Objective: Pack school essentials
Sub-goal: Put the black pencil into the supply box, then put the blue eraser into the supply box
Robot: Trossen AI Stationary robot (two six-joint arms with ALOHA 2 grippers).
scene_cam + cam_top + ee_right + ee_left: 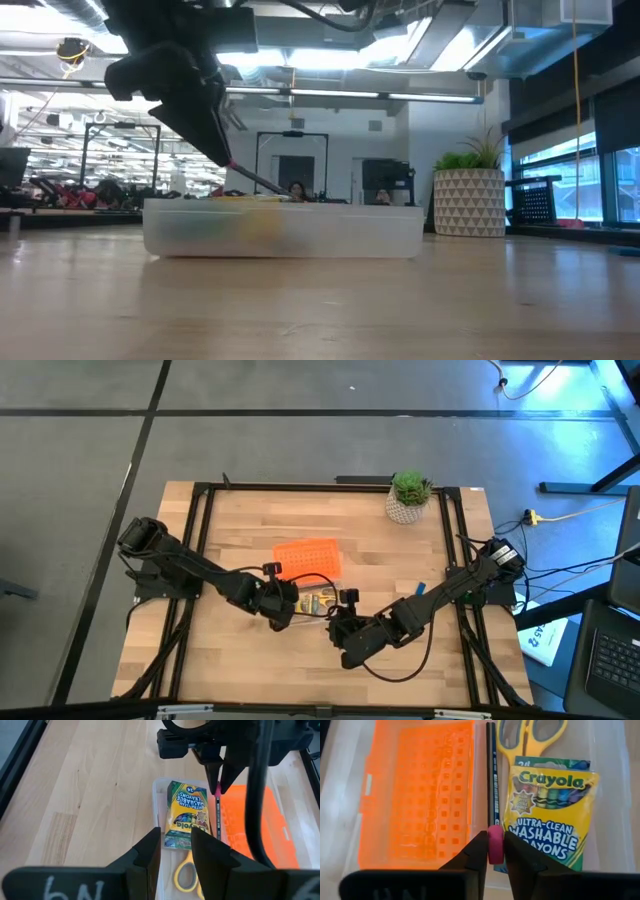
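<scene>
High view shows the wooden bench (240, 530) with both dark arms reaching in toward its middle. Between them lies the clear case (318, 598), its orange lid (307, 557) swung open flat beside it. A potted plant (409, 497) stands well apart at the far edge.

Inside the case the crayon box (550, 815) lies flat, green and yellow, with the scissors (532, 737) partly under its far end, yellow handles showing. Beside the crayon box, between it and the orange lid, a dark pencil (491, 775) lies along the case, its pink eraser end raised.

Left claw (495, 847) hangs over the near end of the case, clenched on the pencil's pink eraser, one finger on each side. In the low view the pencil slants down from that claw into the case.

Right claw (175, 842) hovers above the case over the crayon box and scissors, released, its fingers apart and gripping nothing.
</scene>
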